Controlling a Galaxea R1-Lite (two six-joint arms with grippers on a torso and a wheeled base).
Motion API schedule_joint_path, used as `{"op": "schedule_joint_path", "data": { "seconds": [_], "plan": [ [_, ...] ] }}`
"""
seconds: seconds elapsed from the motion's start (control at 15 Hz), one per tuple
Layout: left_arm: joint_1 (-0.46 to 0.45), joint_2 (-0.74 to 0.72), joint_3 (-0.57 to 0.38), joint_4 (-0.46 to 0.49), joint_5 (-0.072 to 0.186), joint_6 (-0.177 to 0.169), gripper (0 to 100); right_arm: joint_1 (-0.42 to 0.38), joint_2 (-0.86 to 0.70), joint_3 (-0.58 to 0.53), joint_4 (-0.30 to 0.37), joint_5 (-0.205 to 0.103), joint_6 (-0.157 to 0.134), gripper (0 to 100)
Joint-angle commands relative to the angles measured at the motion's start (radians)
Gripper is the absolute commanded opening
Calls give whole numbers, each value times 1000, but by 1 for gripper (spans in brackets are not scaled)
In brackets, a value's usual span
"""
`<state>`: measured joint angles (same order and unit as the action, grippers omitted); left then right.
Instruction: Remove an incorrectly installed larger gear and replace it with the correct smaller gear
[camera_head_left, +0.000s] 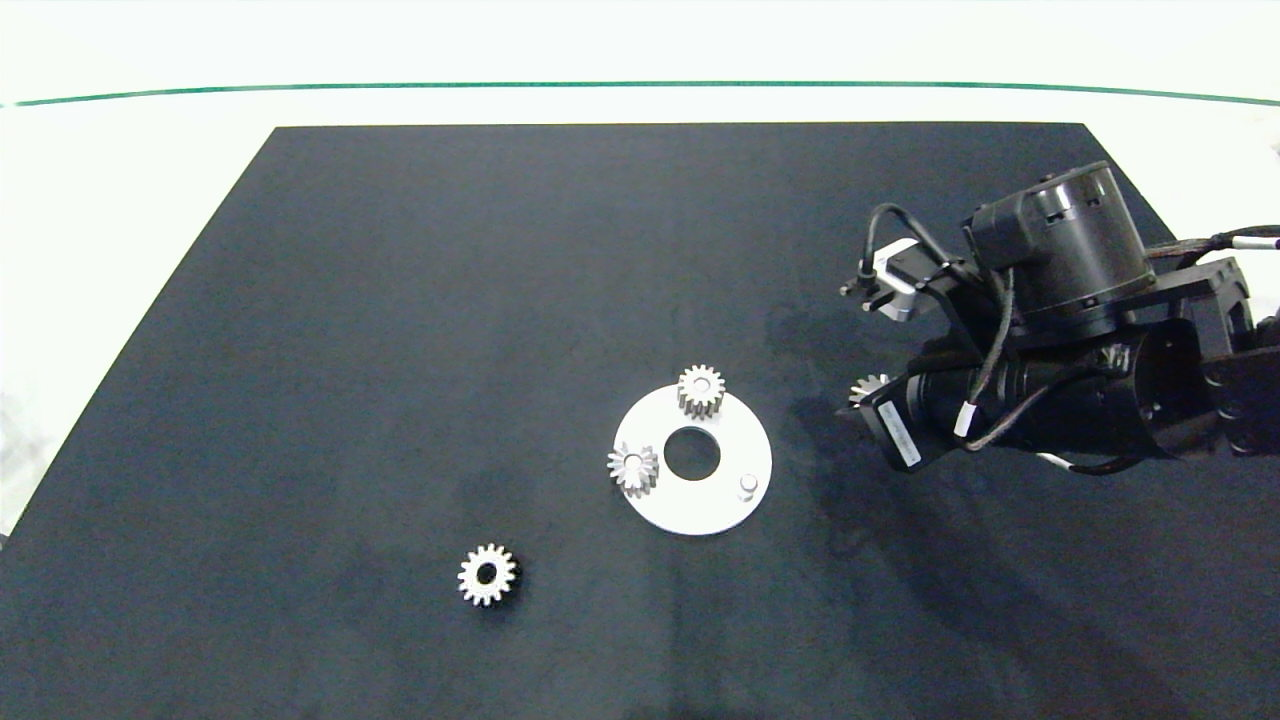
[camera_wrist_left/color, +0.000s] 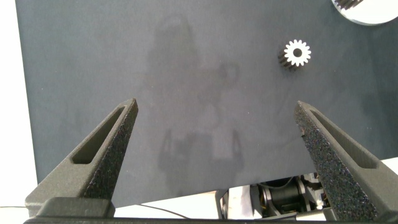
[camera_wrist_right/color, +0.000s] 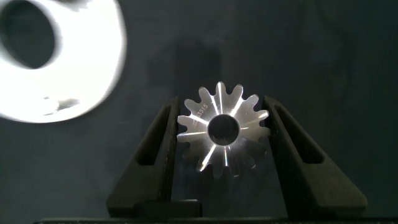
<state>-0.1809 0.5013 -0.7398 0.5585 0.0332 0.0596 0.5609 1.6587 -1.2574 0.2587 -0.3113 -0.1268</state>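
The right gripper is closed on the larger gear, one grey finger pressed against the teeth on each side. The gear's flat face, with its long pointed teeth and small centre hole, is turned straight toward the wrist camera, so its bore axis runs along the fingers' length rather than across them. In the head view only a sliver of this gear shows at the tip of the right arm, which comes in from the right edge and sits over the dark mat, to the right of the white disc and apart from it.

The disc lies flat on the mat with a round hole at its centre. Two small gears stand on it — one at its far edge, one at its left edge — and a short bare peg stands upright near its right edge. Nothing lies between the held gear and the disc.

The smaller gear lies flat on the mat, face and centre hole upward, well to the left of the disc and nearer the table's front edge, with open mat all round it.

The left gripper hangs above the mat with its fingers spread wide and nothing between them; the smaller gear lies beyond them, off to one side.
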Motion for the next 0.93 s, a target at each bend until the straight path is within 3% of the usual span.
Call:
{"op": "schedule_joint_path", "data": {
  "seconds": [0.07,0.93],
  "plan": [
    [0,0,8,3,2,0,100,-84,-10,32,-3,0,-1,28],
    [3,-15,30,-11,2,0,100,-205,10,69,-18,3,6,28]
  ]
}}
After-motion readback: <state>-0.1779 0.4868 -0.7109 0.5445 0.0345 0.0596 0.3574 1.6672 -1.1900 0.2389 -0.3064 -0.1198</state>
